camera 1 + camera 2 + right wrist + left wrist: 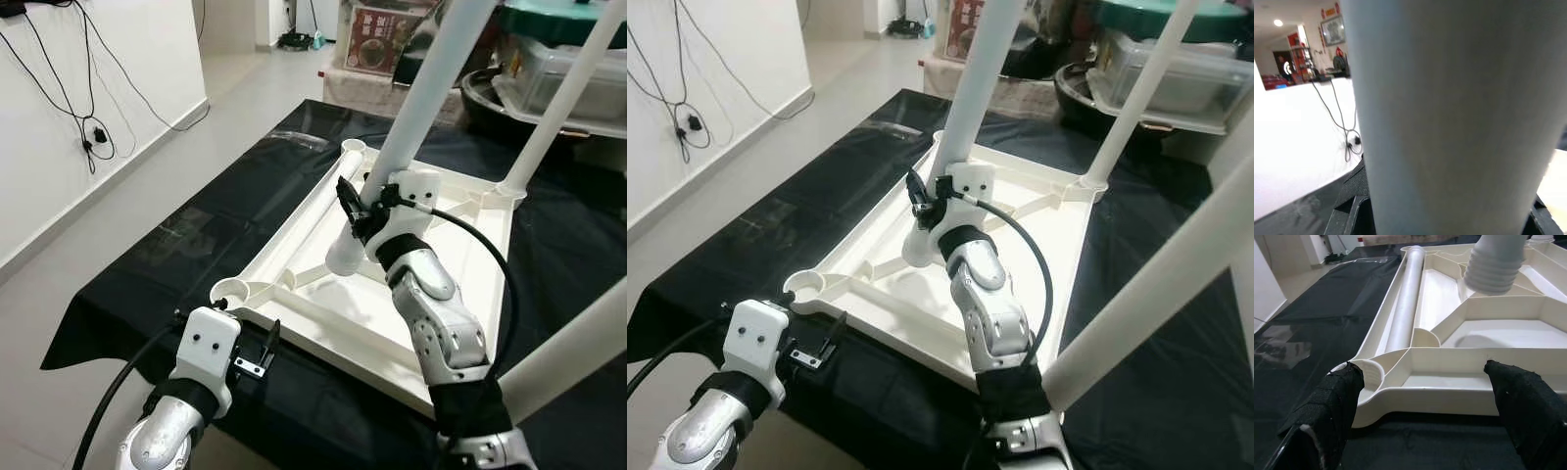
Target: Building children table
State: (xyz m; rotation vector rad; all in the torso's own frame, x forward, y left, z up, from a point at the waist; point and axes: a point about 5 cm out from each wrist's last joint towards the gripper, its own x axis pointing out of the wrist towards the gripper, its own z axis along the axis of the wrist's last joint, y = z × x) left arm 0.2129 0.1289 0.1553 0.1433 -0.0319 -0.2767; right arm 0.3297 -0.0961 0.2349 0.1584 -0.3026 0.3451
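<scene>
Black cloth (147, 284) covers the work surface, and on it lies the white tabletop (431, 294), upside down with its ribs and corner sockets showing. Nearest me, the left gripper (263, 354) hangs just off the tabletop's near edge, fingers spread wide with nothing between them, close to the empty corner socket (232, 291).

Further in, the right gripper (355, 213) is clamped on a white leg (421, 88) near its threaded lower end, which hovers tilted above the middle of the tabletop rather than over any socket. My worry is that tilt: if the leg goes into a socket at an angle, I'd expect the thread to bind or cross. The grip is low on a long leg, so the top could swing and knock the two legs already standing, one at the far right corner (563, 98) and one at the near right (573, 343). A push could also slide the unheld tabletop on the cloth. Another tube (309, 230) lies along the left rail.

Beyond, a reddish box (377, 39) carries print too small to read, and cables (93, 137) dangle down the white wall.
</scene>
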